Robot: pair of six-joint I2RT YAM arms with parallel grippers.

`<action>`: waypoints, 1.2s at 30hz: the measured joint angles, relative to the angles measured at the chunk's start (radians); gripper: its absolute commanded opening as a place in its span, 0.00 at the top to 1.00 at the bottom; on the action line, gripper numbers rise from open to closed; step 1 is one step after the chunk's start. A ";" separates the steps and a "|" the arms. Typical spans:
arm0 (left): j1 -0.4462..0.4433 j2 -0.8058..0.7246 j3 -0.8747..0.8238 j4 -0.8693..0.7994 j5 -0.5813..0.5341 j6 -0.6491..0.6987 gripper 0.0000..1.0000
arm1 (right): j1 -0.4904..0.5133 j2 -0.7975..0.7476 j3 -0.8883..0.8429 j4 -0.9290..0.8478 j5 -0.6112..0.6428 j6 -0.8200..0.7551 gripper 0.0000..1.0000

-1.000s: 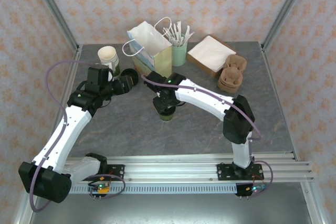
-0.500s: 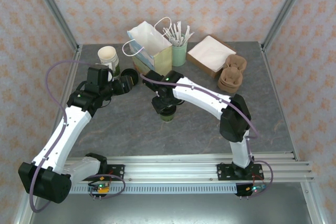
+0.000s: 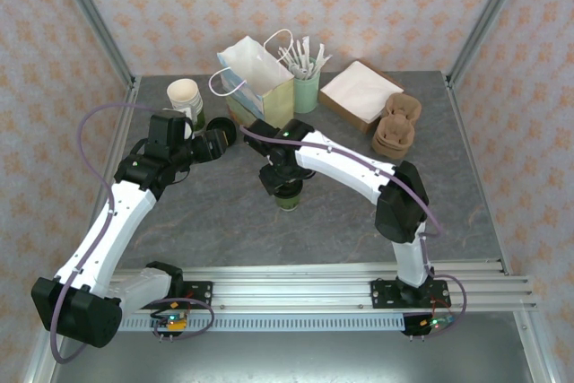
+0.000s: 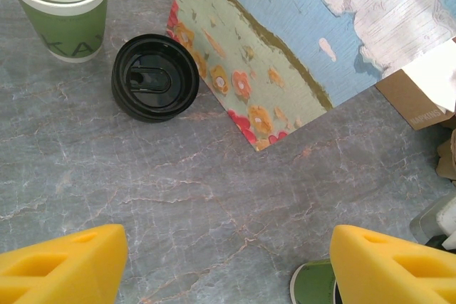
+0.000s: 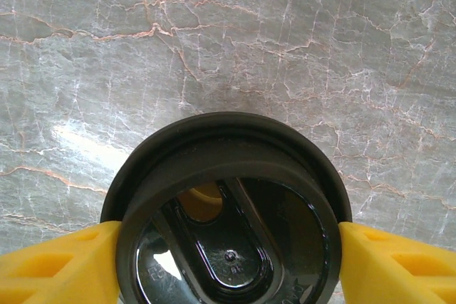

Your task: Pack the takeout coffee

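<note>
Broadly, the grey marbled table (image 3: 224, 221) carries the tall flower-printed paper bag (image 3: 265, 87) at its far side, mouth upward. The takeout coffee (image 3: 288, 199), a small green paper cup with a round black plastic lid, stands nearer the arms and a little right of the bag. The cup is upright: its long axis is vertical, and the lid on top points straight up into the right gripper (image 5: 229, 247), which hangs directly over it. In the right wrist view the yellow fingers (image 5: 64, 261) flank the lid on opposite sides, right at its rim. Whether they press it or merely stand beside it I cannot tell. The left gripper (image 4: 228, 261) is spread wide and empty near the loose black plastic lid (image 4: 154, 76), farther from the cup. So the lift looks to fall to the right arm, straight up along that axis.
</note>
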 measured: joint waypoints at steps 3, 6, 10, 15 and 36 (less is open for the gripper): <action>0.000 0.000 0.000 0.000 0.002 0.000 0.24 | 0.000 -0.006 -0.024 0.016 -0.003 0.006 0.24; 0.000 0.000 -0.001 0.000 0.003 0.000 0.24 | -0.002 -0.029 -0.069 0.045 -0.011 0.015 0.23; 0.000 0.000 -0.008 0.000 0.011 0.000 0.24 | -0.009 -0.075 -0.139 0.092 -0.038 0.032 0.22; 0.000 0.000 -0.013 0.000 0.018 -0.001 0.24 | -0.015 -0.097 -0.174 0.124 -0.063 0.048 0.21; 0.000 0.001 -0.013 0.000 0.023 -0.002 0.24 | -0.018 -0.139 -0.168 0.135 -0.074 0.065 0.16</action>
